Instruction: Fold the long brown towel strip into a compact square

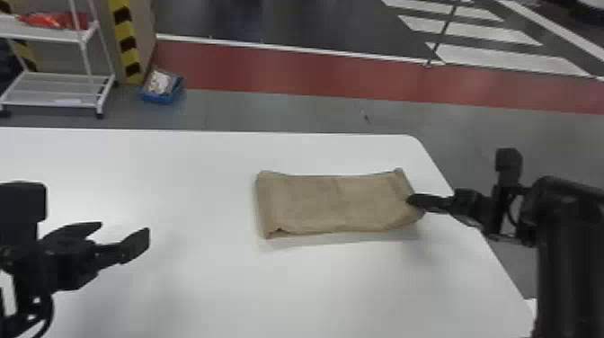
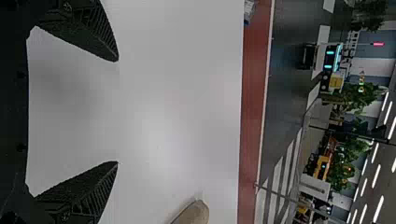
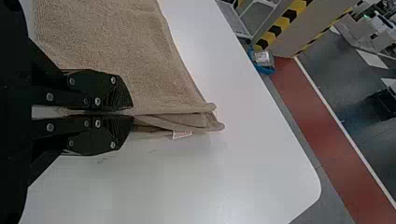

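The right gripper (image 1: 410, 200) is pinching the end of the folded brown towel (image 1: 332, 202), which is lying to its left on the white table (image 1: 202, 292). Left of the towel, the left gripper (image 1: 124, 228) is hovering, fingers spread.

The black left arm (image 1: 18, 265), lower left in the head view, bore a white patch (image 1: 8, 292) and looped cable (image 1: 49, 317); the left gripper (image 1: 123, 228) had ribbed, tapering fingers (image 2: 100, 193); silvery screws (image 3: 97, 101) dotted the right gripper (image 1: 410, 201).

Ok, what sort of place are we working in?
Probably an indoor workshop or demo hall: a red-painted floor lane, a yellow-and-black striped pillar and a white metal shelf cart stand beyond the table.
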Tool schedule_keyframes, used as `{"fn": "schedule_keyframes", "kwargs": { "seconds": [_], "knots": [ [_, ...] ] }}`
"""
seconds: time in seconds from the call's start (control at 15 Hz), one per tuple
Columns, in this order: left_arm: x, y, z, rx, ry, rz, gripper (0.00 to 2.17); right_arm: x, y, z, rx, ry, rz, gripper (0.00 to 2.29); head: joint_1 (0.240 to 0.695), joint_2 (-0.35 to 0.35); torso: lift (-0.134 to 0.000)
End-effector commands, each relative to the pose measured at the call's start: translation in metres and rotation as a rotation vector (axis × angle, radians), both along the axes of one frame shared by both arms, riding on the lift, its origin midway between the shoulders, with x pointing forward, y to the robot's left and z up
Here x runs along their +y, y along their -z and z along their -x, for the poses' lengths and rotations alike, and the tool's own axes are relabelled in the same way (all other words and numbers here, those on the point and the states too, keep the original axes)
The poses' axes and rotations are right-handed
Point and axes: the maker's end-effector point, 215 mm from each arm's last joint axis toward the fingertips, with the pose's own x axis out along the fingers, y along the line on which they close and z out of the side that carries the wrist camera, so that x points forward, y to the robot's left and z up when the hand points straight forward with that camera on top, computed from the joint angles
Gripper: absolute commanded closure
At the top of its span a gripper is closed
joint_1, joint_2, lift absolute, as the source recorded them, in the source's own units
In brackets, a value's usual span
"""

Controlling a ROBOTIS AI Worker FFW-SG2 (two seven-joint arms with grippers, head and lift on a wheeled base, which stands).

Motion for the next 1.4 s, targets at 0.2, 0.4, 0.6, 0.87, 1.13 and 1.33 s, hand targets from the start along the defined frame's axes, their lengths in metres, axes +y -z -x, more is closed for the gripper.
{"fn": "schedule_keyframes", "kwargs": {
  "seconds": [0.2,0.4,0.6,0.87,1.13,1.33],
  "knots": [
    [0.007,-0.014,-0.008,-0.053,-0.011,0.004,0.1,0.029,-0.076,0.006,-0.139,-0.032,-0.17,1.53,0.695,-0.217,-0.124],
    [0.007,-0.024,-0.012,-0.094,-0.014,0.007,0.1,0.089,-0.111,0.01,-0.177,-0.124,-0.245,1.53,0.695,-0.175,-0.124],
    [0.01,-0.034,-0.015,-0.136,-0.02,0.009,0.1,0.151,-0.124,0.007,-0.186,-0.238,-0.235,1.53,0.695,-0.109,-0.124],
    [0.025,-0.031,-0.011,-0.129,-0.042,0.01,0.1,0.208,-0.12,0.002,-0.18,-0.332,-0.201,1.53,0.695,-0.033,-0.124],
    [0.035,-0.032,-0.01,-0.13,-0.056,0.011,0.1,0.181,-0.123,0.0,-0.193,-0.276,-0.204,1.53,0.695,0.02,-0.124],
    [0.025,-0.033,-0.012,-0.133,-0.041,0.015,0.1,0.178,-0.121,0.007,-0.191,-0.27,-0.219,1.53,0.695,0.007,-0.124]
  ]
}}
